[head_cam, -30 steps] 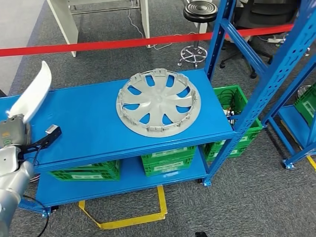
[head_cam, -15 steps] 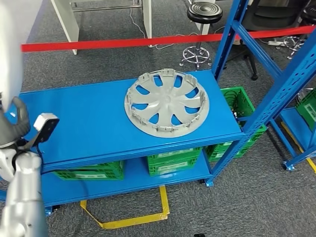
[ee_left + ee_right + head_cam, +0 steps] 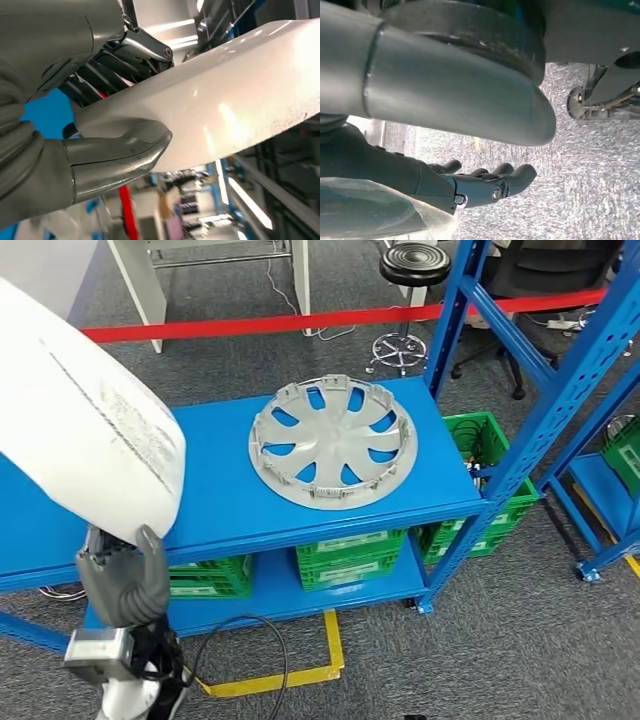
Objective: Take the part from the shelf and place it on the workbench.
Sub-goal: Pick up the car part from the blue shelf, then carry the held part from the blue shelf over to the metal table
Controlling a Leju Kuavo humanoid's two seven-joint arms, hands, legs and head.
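Note:
A large white curved part (image 3: 83, 430) fills the left of the head view, held up in front of the blue shelf (image 3: 219, 490). My left hand (image 3: 124, 580) grips its lower edge from below. In the left wrist view the thumb (image 3: 113, 155) presses one face of the white part (image 3: 226, 95) and the dark fingers (image 3: 109, 62) lie on the other. My right hand (image 3: 478, 185) hangs over grey carpet with its fingers stretched out, holding nothing.
A silver wheel cover (image 3: 332, 440) lies flat on the shelf's top board. Green crates (image 3: 347, 555) stand on the lower board. Blue rack uprights (image 3: 528, 410) rise at the right. Beyond the shelf are a red barrier tape (image 3: 302, 320) and a stool (image 3: 411, 265).
The white part has swung from the far left edge into the view and now looms large and close. My left hand has dropped lower in the picture. The camera has shifted slightly.

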